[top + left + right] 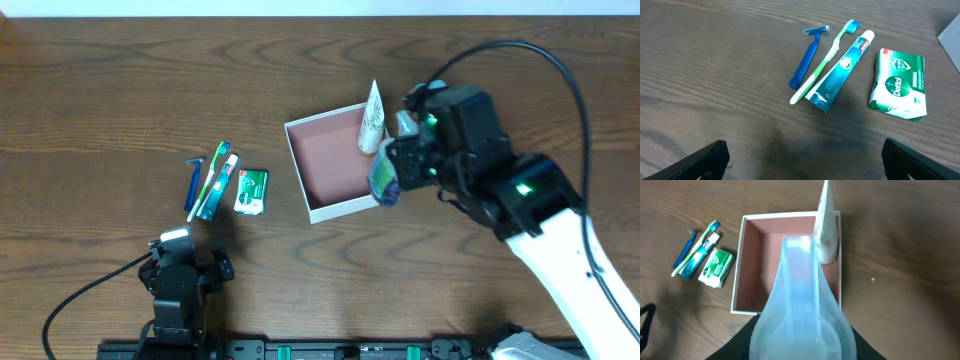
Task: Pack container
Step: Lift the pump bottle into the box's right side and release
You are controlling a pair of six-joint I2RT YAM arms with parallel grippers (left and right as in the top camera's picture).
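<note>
The square white-walled cardboard container (335, 160) with a pink-brown inside lies on the wooden desk (120, 90), right jaws over its right edge. The right wrist and overhead views show them clamped on a translucent pale-blue tube (800, 305). The left wrist view shows left jaws apart.

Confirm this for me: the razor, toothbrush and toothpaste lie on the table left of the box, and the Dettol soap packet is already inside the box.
Wrong on the soap. The overhead view shows the Dettol soap packet outside the box, on the table beside the toothpaste. The razor and toothbrush lie there too, left of the box, as you said.
</note>
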